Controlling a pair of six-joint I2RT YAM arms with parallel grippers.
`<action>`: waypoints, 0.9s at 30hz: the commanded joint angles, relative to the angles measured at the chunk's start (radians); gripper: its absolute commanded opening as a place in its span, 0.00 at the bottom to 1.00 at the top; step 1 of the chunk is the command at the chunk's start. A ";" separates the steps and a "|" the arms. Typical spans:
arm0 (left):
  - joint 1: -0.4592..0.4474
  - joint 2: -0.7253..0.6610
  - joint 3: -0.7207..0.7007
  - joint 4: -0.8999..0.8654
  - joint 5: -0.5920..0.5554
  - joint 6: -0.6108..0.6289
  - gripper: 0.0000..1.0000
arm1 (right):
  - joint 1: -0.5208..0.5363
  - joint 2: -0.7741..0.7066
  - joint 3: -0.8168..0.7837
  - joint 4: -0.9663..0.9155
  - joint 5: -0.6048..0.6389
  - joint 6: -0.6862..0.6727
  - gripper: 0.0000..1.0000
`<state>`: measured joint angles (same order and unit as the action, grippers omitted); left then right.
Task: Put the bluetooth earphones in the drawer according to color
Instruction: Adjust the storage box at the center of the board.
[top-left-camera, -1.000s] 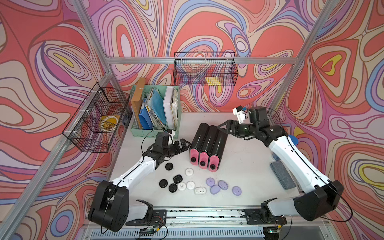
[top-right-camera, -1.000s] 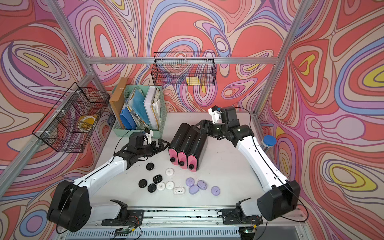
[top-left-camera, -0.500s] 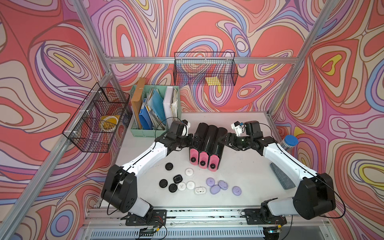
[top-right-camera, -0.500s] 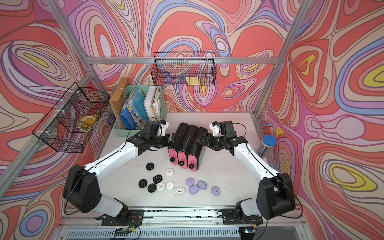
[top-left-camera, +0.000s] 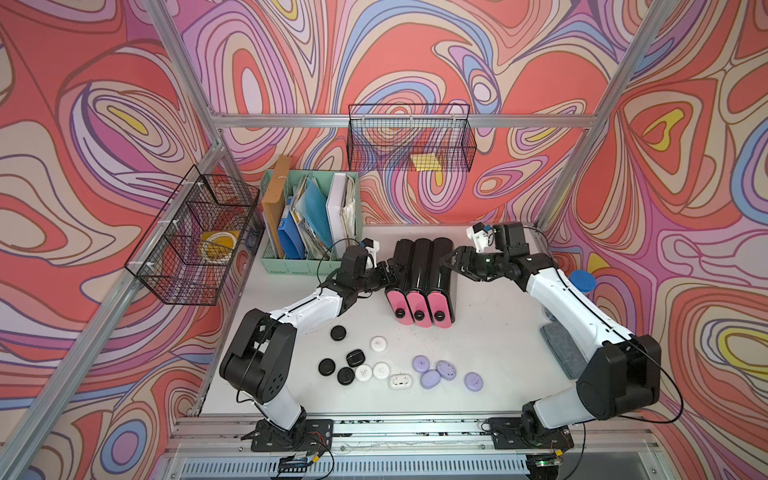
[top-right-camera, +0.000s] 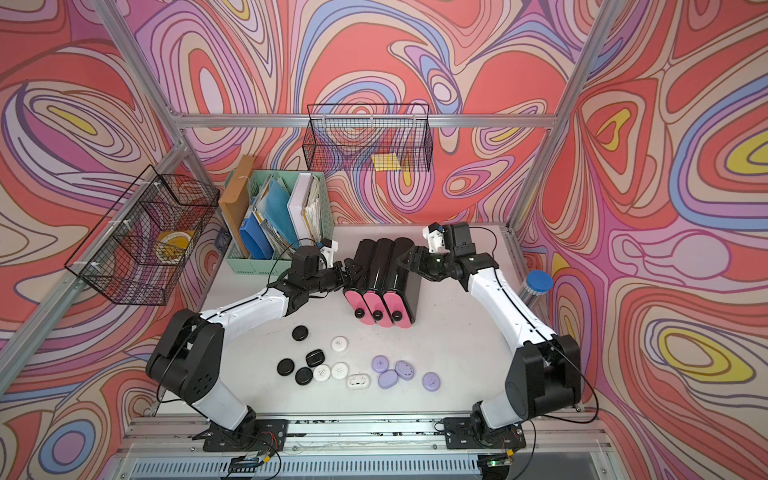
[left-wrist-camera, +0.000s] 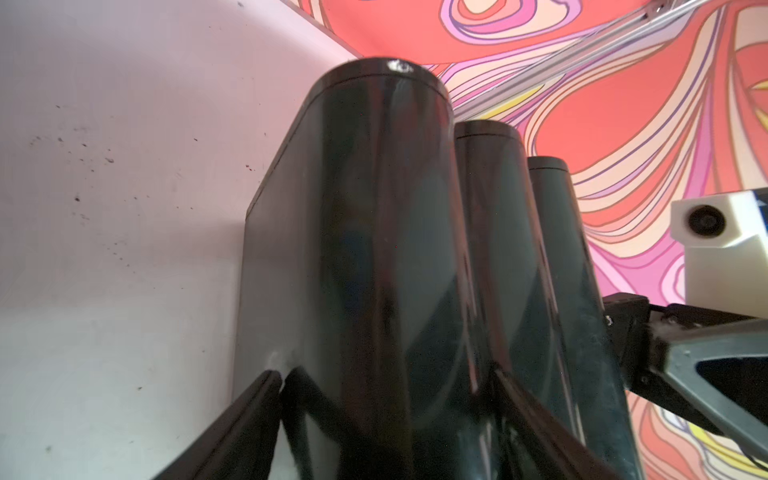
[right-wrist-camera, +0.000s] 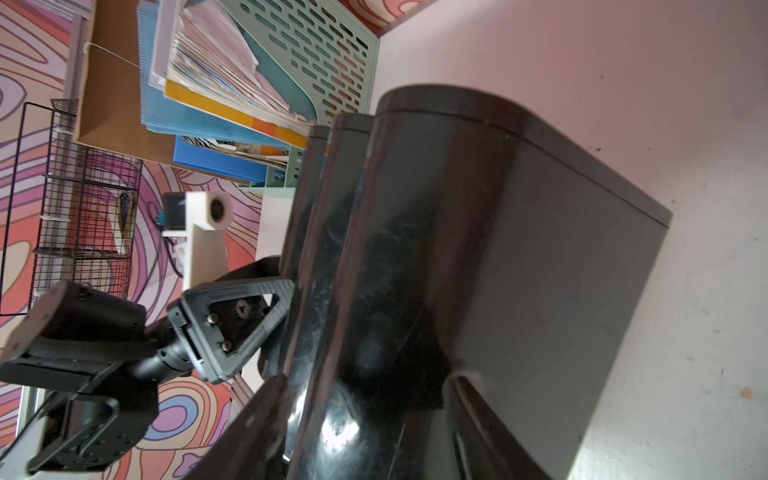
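Drawer is lying tipped over mid-table. Three pink fronts sit side by side facing the near edge, knobs out, all three pushed in.

L gripper is in at the drawer's left flank and R gripper at the right flank, w/ the black shell btwn them.

L wrist view: fingers straddle the nearest rounded lobe, one along the flat end face, the other in the groove beside it. R wrist view, same story: fingers sit astride the end lobe on that side.

Both sets of jaws are parted w/ shell inside. Pads look right up against it, but can't tell if either is actually clamping; it's too dark and glossy down there.

Earphone cases are out on the table in front of the drawer, in loose clusters: black cases to the left, white cases in the middle, purple cases to the right.

Green file rack stands at the back, behind the L arm.
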<state>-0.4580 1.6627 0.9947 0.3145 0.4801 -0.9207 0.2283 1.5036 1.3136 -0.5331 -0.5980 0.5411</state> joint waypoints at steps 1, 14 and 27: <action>-0.086 0.061 -0.063 0.132 0.139 -0.152 0.77 | 0.036 0.028 0.061 0.025 -0.128 -0.019 0.60; 0.011 0.115 -0.301 0.290 0.047 -0.146 0.77 | 0.078 0.099 0.082 0.013 -0.132 -0.035 0.61; 0.071 -0.148 -0.280 -0.114 -0.051 0.035 0.81 | 0.113 0.036 0.131 -0.086 0.006 -0.080 0.64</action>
<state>-0.3862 1.5970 0.6712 0.3584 0.4618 -0.9676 0.3416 1.6161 1.4258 -0.5659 -0.6628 0.4980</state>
